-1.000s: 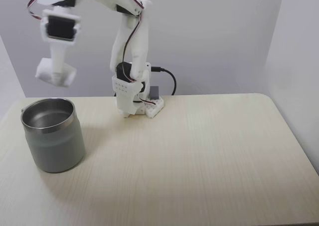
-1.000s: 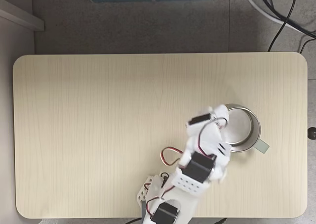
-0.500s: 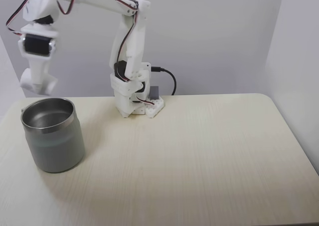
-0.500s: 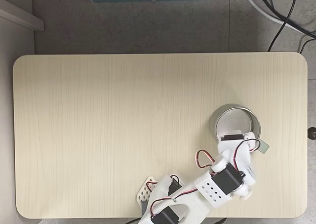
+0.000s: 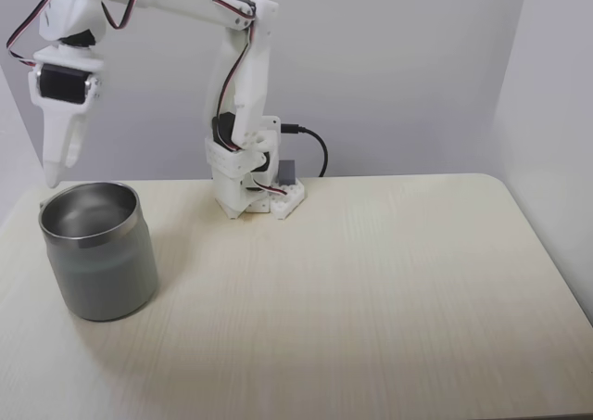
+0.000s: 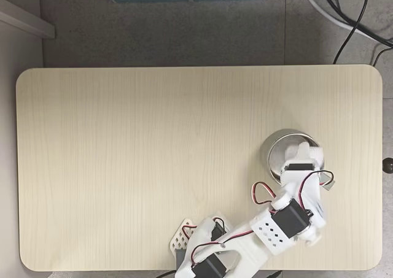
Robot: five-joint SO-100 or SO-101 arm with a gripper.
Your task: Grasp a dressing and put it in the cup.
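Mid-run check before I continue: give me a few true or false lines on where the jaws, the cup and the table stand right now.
1. The gripper hangs above the cup, pointing down. True.
2. The cup lies tipped on its side. False: it stands upright, mouth up.
3. In the top-down fixed view, the arm overlaps the cup's rim. True.
4. A white roll shows between the jaws. False: nothing is seen between them.
5. The cup stands at the middle of the table. False: it stands near one end.
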